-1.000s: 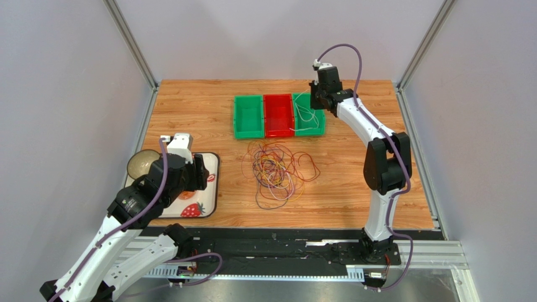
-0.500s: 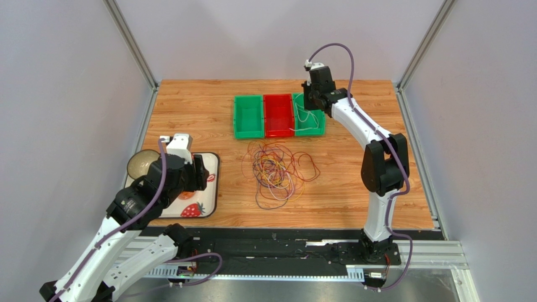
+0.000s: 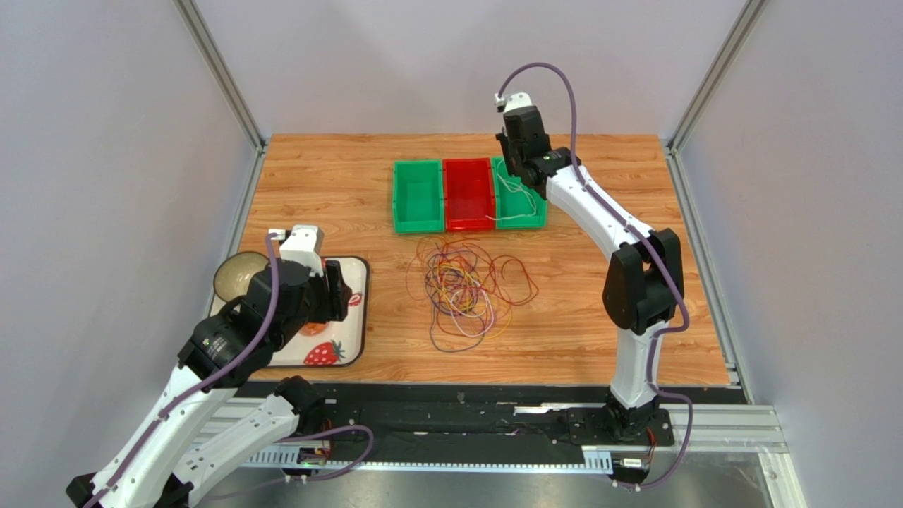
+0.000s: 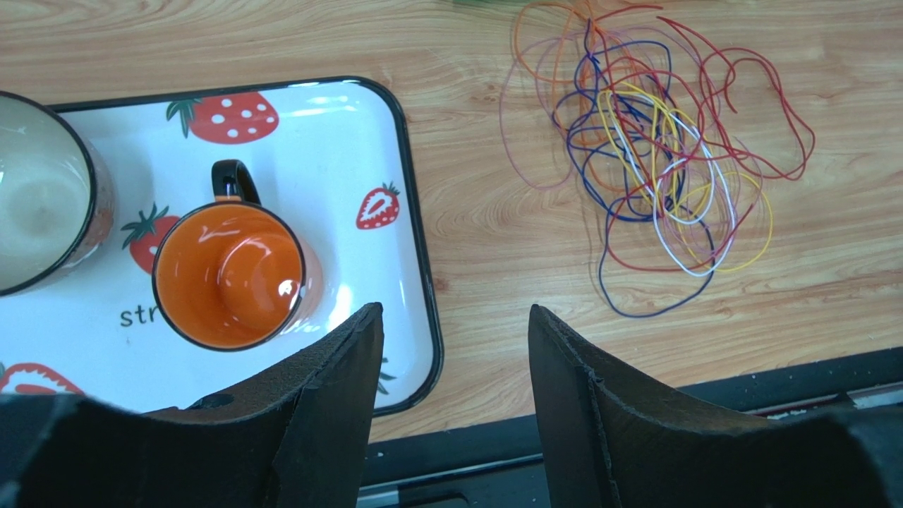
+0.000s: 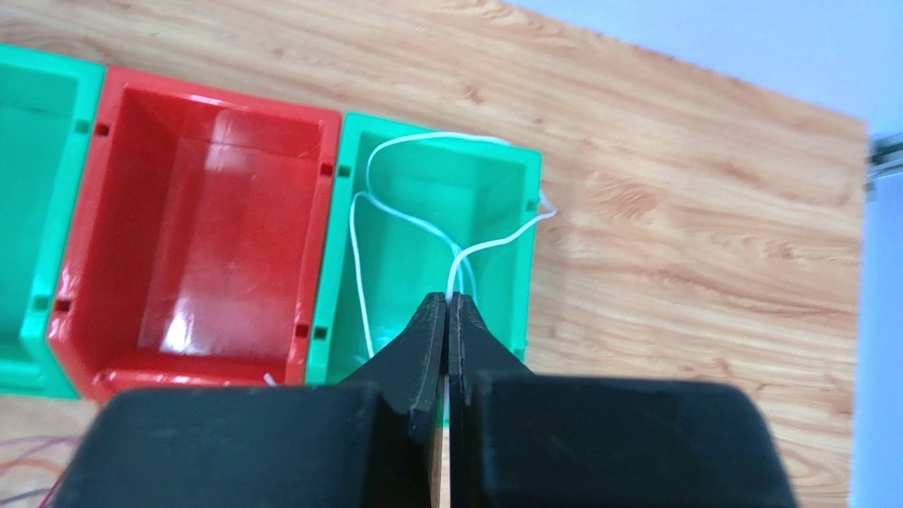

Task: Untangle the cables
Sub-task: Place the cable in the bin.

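My right pincer (image 5: pixel 446 304) is pinching a thin white wire (image 5: pixel 358 265), jaws pressed together, above the right-hand green plastic bin (image 5: pixel 532 201) where its loops are lying. My left pincer (image 4: pixel 454 349) is hanging partly open; the tangled coloured cables (image 3: pixel 463 288) are lying on the wooden tabletop (image 3: pixel 318 180).

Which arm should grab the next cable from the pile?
Left, probably. The left claw is open and empty, facing the pile. The right claw is shut on a white cable over the green bin.

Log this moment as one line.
right gripper: shut on white cable over green bin | left gripper: open above tray | cable tangle: on table
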### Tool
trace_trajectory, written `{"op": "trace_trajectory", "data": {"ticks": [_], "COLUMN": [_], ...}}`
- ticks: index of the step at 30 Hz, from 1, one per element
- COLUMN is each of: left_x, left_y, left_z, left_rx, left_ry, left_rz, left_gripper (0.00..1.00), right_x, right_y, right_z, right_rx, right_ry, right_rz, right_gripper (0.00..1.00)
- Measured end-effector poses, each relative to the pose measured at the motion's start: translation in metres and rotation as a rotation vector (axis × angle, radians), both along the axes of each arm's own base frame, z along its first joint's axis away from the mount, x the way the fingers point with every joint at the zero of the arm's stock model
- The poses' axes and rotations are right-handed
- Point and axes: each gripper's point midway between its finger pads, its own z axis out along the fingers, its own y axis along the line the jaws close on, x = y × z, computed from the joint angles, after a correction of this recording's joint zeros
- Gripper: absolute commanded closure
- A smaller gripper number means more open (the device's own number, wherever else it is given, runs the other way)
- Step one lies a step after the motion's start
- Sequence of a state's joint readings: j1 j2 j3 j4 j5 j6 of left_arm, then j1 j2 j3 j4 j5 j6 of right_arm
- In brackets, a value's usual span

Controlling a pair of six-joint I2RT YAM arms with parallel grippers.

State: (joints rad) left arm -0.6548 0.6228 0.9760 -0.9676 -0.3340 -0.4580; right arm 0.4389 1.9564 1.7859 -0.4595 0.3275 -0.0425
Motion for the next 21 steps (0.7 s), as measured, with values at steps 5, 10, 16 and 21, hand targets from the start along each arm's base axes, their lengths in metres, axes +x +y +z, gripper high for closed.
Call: {"op": "trace_trajectory", "data": {"ticks": [5, 10, 16, 21], "left_x": [0.0, 0.0, 0.0, 0.002], "left_y": [0.0, 0.0, -0.001, -0.002], "left_z": [0.0, 0.0, -0.001, -0.004], "left_rx": [-0.001, -0.001, 0.001, 0.011], "left_ry": [0.001, 0.001, 0.004, 0.016], "left_rz": [-0.002, -0.002, -0.002, -0.002], "left_gripper": [0.39, 0.39, 0.39, 0.39], "right_x": [0.017, 0.04, 0.063, 0.064], "right_y": [-0.004, -0.024, -0.039, -0.029], "right_z": [0.002, -0.016, -0.017, 0.005], "right_rx": [-0.06, -0.08, -0.091, -0.052], "right_ry": [-0.039, -0.033, -0.054, -0.096], "right_rz": [-0.028, -0.072, -0.088, -0.075], "right_gripper": [1.0, 1.0, 1.0, 1.0]}}
